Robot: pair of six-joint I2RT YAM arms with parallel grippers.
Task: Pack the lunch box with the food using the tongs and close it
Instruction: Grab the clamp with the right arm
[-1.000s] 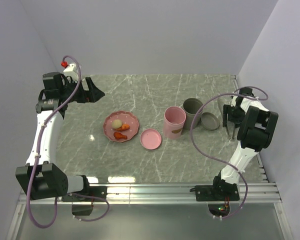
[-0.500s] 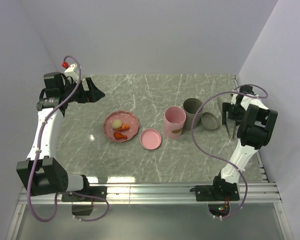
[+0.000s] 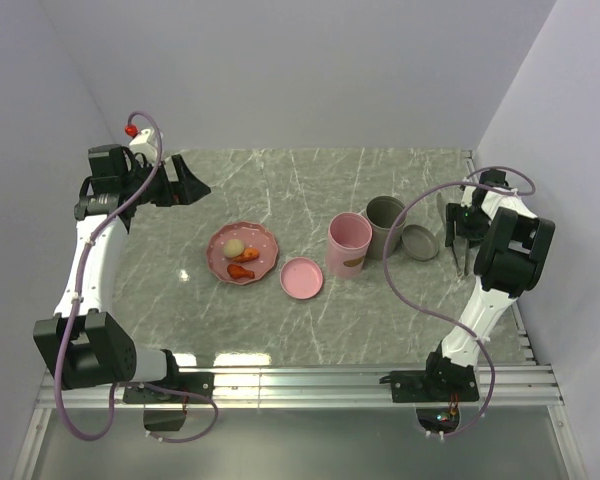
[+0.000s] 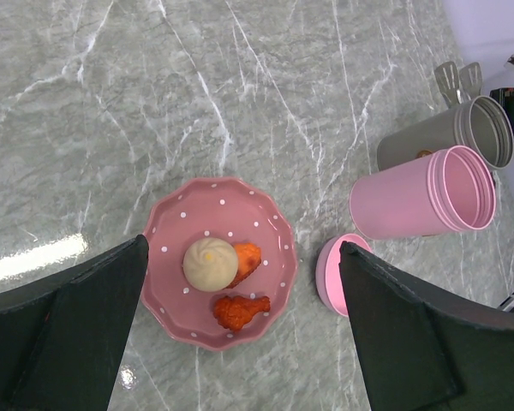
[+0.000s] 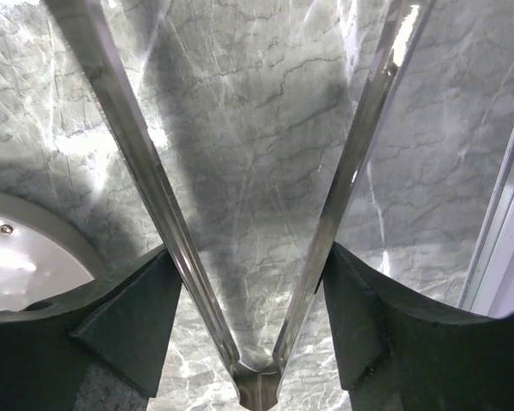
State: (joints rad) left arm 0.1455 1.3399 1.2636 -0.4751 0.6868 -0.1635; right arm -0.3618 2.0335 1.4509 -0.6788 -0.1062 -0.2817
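The tongs (image 5: 146,171) are being gripped, spread and empty, by the right gripper (image 5: 250,257); travel to the food (image 4: 210,261) is being called for next.

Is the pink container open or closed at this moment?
Open. The pink container has an uncovered mouth, and the pink lid lies flat on the table beside it.

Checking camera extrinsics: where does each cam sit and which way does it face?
Top external: above and behind the robot, looking down over the table; both arms, left gripper and right gripper show.
Left wrist: raised, facing down at the plate, food and pink container; its fingers fill the lower corners.
Right wrist: near the right edge, looking down along the tongs; its fingers flank them.
Shared: top and left wrist both show the plate.
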